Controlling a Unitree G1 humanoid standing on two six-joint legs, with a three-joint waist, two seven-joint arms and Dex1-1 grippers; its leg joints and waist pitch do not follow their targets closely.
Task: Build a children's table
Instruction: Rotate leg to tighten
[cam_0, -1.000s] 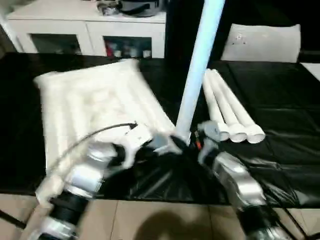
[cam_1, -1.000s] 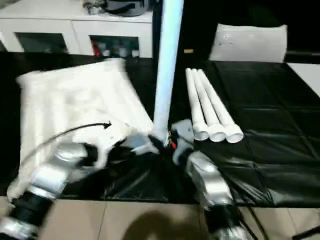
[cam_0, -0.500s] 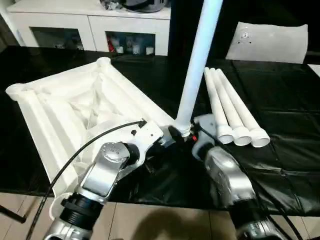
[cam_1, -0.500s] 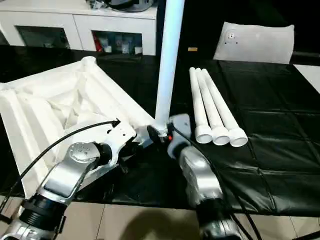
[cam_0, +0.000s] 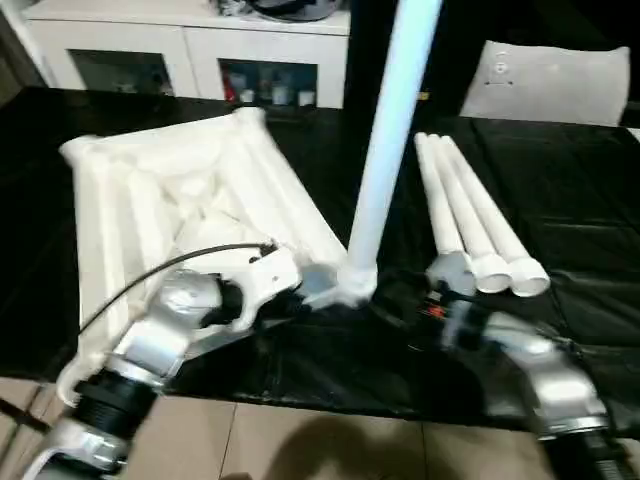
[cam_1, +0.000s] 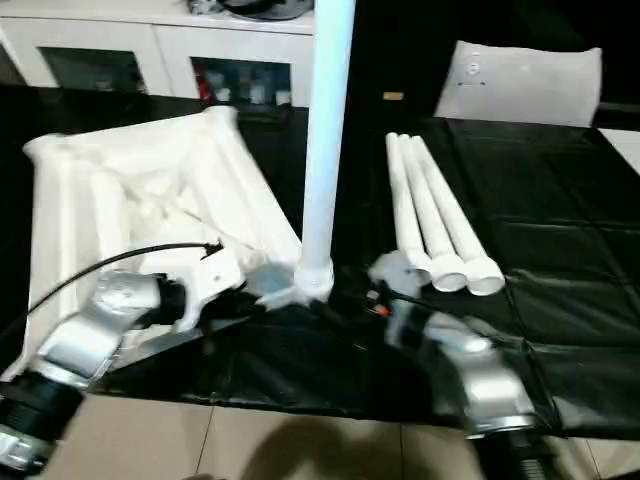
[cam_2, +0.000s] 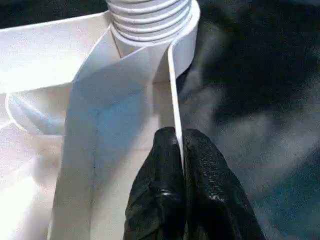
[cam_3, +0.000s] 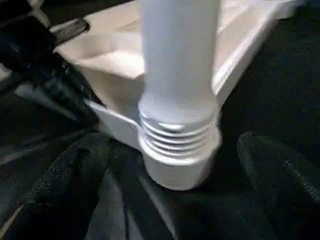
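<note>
— Where is the top?
— The top (cam_0: 170, 200) lies ribs-up on the black table (cam_0: 560, 280). A leg (cam_0: 385, 140) stands in its near corner socket (cam_3: 180, 160).
— The grippers?
— The left gripper (cam_2: 181, 165) pinches the top's thin rim beside the socket. The right gripper (cam_3: 175, 200) is spread wide, one finger either side of the socket, not touching. Three legs (cam_0: 475, 220) lie nearby.

Head views overhead; wrist views beside corner socket (cam_3: 177, 165)

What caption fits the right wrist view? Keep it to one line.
Open right gripper flanking the threaded leg seated in the tabletop corner socket.
</note>
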